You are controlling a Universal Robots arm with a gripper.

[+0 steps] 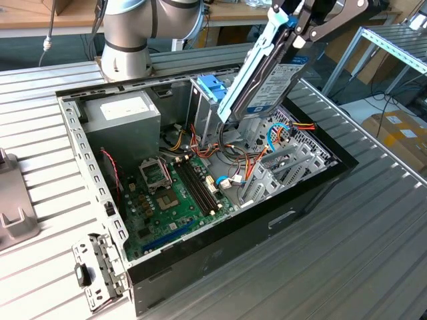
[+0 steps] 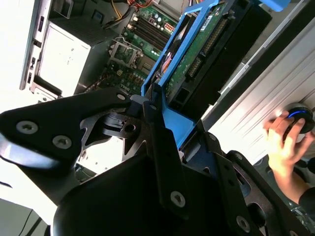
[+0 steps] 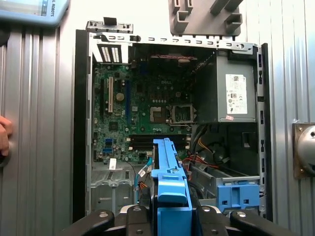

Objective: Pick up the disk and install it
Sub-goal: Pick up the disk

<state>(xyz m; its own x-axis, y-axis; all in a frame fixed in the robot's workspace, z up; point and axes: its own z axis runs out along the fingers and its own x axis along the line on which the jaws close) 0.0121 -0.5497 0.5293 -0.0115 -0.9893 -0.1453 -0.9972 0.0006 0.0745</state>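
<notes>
One gripper (image 1: 295, 25) clamped on disk (image 1: 270, 80), long axis steeply tilted, lower end above open case (image 1: 81, 143)

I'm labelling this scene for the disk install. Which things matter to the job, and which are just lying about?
Part of the job:
- disk, clamped in the gripper above the case
- open computer case
- blue latch piece inside it

Lying about:
- grey holder
- cardboard box
- a person's hand
</notes>
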